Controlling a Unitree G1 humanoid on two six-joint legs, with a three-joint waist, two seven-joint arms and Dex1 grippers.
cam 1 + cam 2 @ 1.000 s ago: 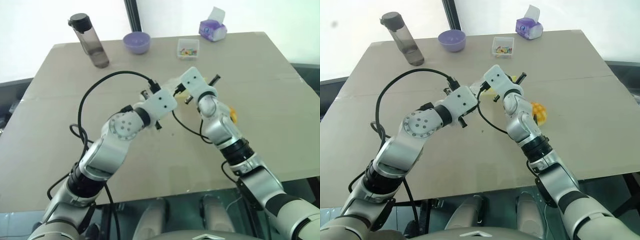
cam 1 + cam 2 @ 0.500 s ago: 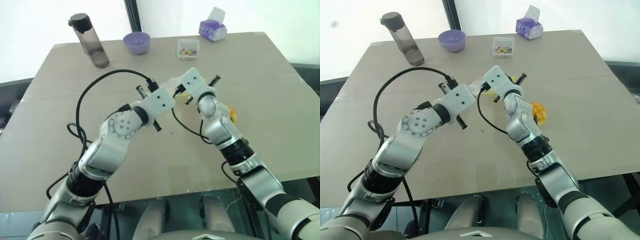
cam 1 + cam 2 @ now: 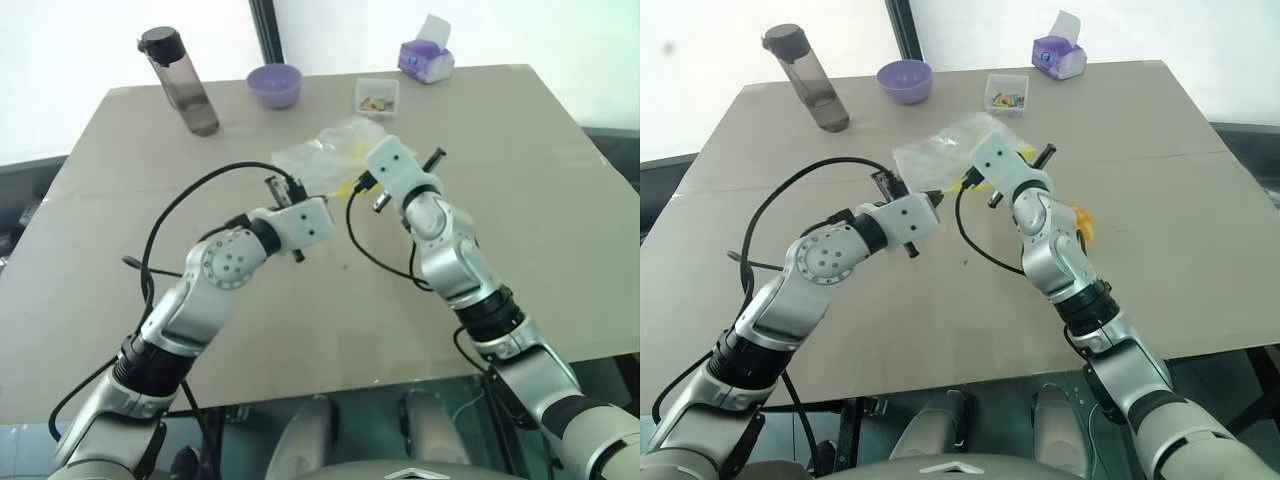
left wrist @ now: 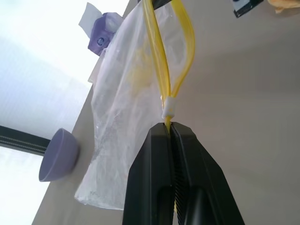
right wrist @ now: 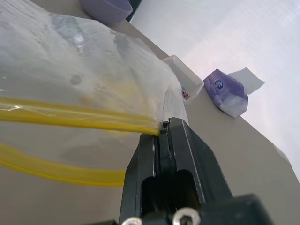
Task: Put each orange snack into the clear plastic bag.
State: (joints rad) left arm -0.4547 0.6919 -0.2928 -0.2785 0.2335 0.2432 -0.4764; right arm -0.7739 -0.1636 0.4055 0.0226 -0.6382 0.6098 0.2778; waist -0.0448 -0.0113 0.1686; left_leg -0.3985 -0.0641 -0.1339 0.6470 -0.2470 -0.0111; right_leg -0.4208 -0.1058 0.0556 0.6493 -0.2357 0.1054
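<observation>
Both of my claws hold the bag (image 3: 325,150) by its yellow zip strip, lifted above the middle of the bench (image 3: 560,250), toward the far edge. My left claw (image 4: 169,129) is pinched shut on one end of the strip, beside the small white slider. My right claw (image 5: 161,131) is pinched shut toward the other end, on only one of the two yellow lips. Between the claws the lips (image 4: 180,51) stand apart in a narrow loop, so I judge the mouth to be partly open. The rest of the bag hangs crumpled and slack on the far side of my claws.

The bun (image 3: 1081,222) lies on the bench nearer the right edge, just behind my right forearm and mostly hidden by it. It is outside the bag, so I judge the filling step not yet done.

Handling, as I judge it: the bag is thin, light and limp, with no stiffness to hold its mouth open unaided; the film looks slippery, so the thicker zip strip is the sound place to grip. The bun looks soft and easily dented, so it should be taken lightly across its domed sides.

At the far edge stand a bottle (image 3: 180,80), a purple bowl (image 3: 274,85), a clear box (image 3: 377,96) and a tissue pack (image 3: 427,60).
</observation>
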